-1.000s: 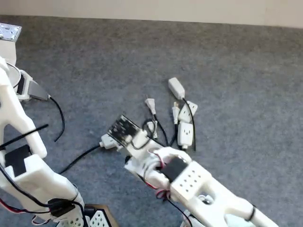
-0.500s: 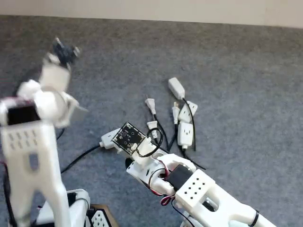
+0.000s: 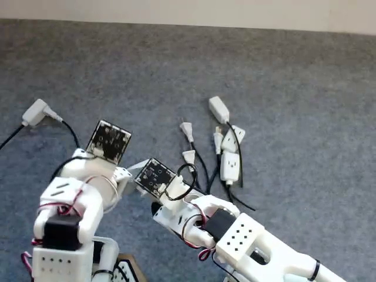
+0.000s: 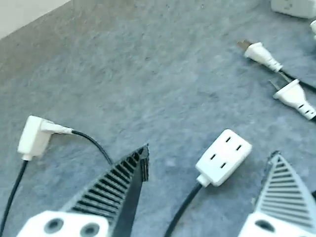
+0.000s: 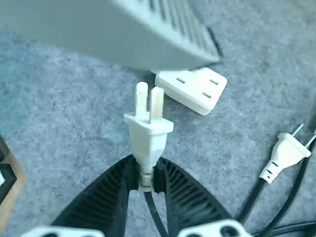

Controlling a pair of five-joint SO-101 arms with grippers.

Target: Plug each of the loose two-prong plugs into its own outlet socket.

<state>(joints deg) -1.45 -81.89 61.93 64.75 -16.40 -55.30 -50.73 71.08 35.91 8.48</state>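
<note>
My right gripper point(image 5: 145, 174) is shut on a white two-prong plug point(image 5: 148, 129), prongs pointing at a white outlet socket point(image 5: 192, 89) a short way ahead on the grey carpet. My left gripper point(image 4: 209, 154) hangs open above that same socket point(image 4: 223, 157), one finger on each side and neither touching it. In the high view the socket point(image 3: 137, 170) peeks out between the two wrist cameras. Loose plugs point(image 3: 187, 129) point(image 3: 189, 156) lie beyond, next to more sockets point(image 3: 230, 167) point(image 3: 218, 108).
A white socket with a plug already in it lies off to the left point(image 4: 33, 136). Black cables tangle around the sockets in the middle point(image 3: 202, 167). The left gripper's finger point(image 5: 113, 29) looms just over the held plug. Open carpet stretches to the far side and right.
The left arm has swung in from the left edge and come over the socket. The right arm has stayed close to the socket, still holding its plug.
</note>
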